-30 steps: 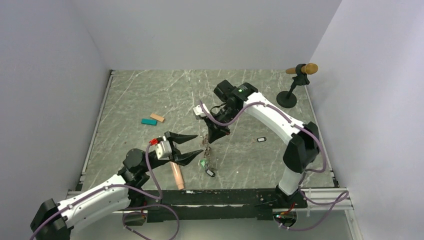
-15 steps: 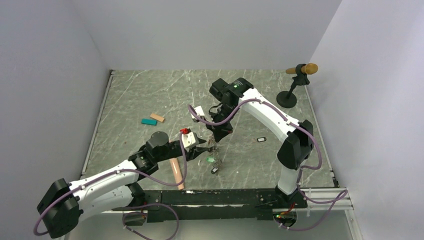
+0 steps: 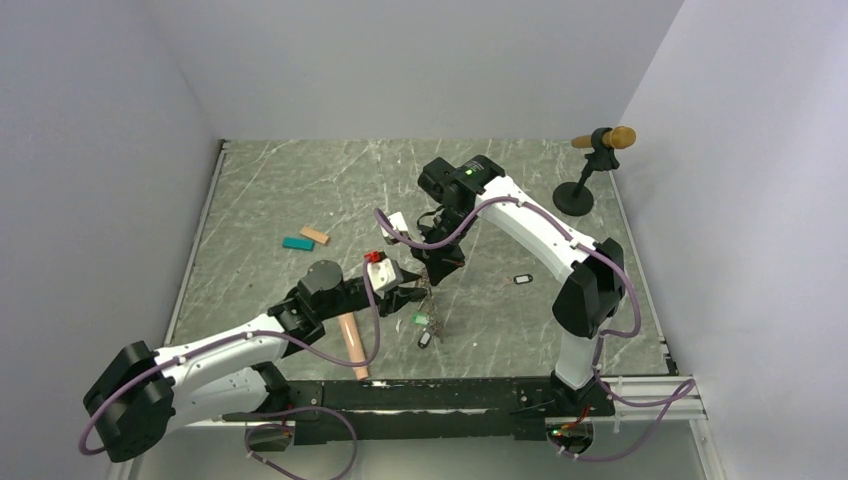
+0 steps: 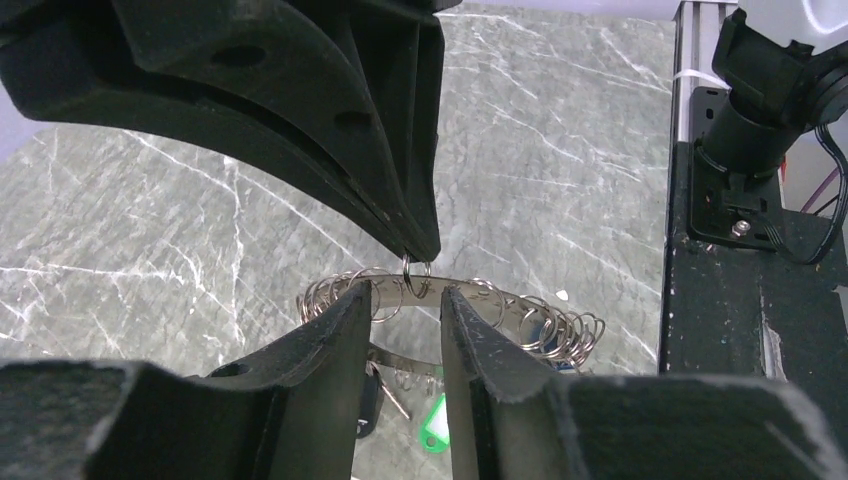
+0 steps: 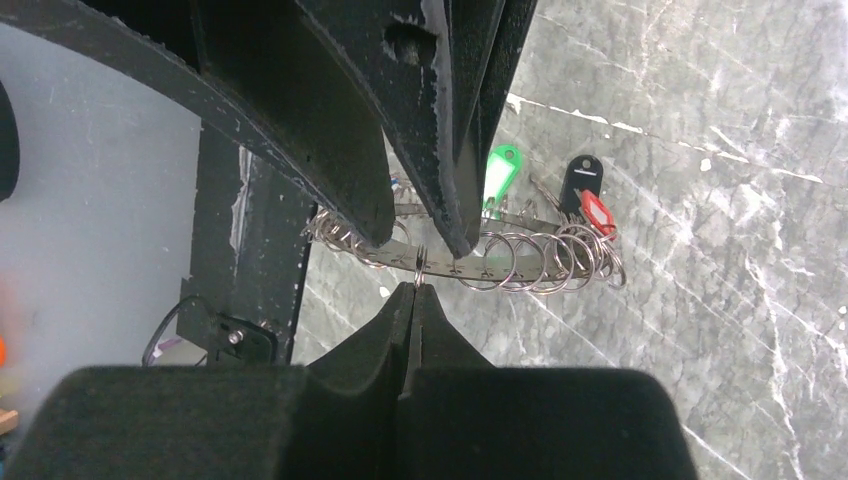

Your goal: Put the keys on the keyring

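The keyring (image 5: 520,262) is a thin metal band strung with several small wire rings, and it hangs above the marble table. My right gripper (image 5: 415,285) is shut on one of those small rings and holds the loop up. A green key (image 5: 500,175), a black key (image 5: 580,180) and a red key (image 5: 596,212) dangle from it. My left gripper (image 4: 405,290) stands open, its fingertips at the band (image 4: 520,310) on either side of the held ring, and a gap shows between them. From above, both grippers meet at the keyring (image 3: 428,290). One loose key (image 3: 522,279) lies on the table to the right.
A peach cylinder (image 3: 352,345) lies near the left arm. A teal block (image 3: 297,243) and a tan block (image 3: 314,236) sit further left. A black stand (image 3: 577,195) is at the back right. The black frame rail (image 4: 740,300) runs along the near edge.
My left arm swung in to the hanging keyring and its jaws narrowed around the band. The right gripper kept the keyring nearly in place, still shut.
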You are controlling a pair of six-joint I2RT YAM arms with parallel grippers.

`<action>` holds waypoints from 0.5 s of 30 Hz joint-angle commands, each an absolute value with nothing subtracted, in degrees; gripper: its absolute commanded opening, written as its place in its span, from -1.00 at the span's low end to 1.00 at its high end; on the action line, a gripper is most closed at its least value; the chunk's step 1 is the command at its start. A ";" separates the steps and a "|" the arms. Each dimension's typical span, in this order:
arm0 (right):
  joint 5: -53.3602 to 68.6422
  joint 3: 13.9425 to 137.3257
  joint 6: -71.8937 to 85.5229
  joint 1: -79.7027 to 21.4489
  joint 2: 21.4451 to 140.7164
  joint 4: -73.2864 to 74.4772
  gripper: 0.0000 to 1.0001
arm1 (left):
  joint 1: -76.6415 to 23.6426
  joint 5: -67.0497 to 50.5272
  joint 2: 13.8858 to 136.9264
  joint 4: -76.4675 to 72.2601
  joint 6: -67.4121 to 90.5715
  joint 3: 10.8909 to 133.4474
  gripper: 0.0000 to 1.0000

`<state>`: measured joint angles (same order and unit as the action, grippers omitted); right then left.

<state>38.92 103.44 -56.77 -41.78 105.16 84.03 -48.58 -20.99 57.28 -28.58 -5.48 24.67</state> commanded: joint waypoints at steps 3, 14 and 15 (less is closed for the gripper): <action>41.75 105.09 -55.81 -42.09 104.55 84.46 -1.00 | -49.05 -20.76 58.86 -35.27 -3.03 25.91 -0.31; 43.39 104.66 -54.84 -42.06 104.15 82.73 -1.00 | -49.13 -23.83 61.22 -34.15 -2.21 27.27 -0.68; 43.46 104.47 -54.70 -42.08 103.96 82.37 -1.00 | -49.13 -24.16 61.40 -33.68 -2.20 27.48 -0.69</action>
<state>40.60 103.44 -56.14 -41.78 105.16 83.79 -48.84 -21.89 60.84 -32.75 -3.20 24.80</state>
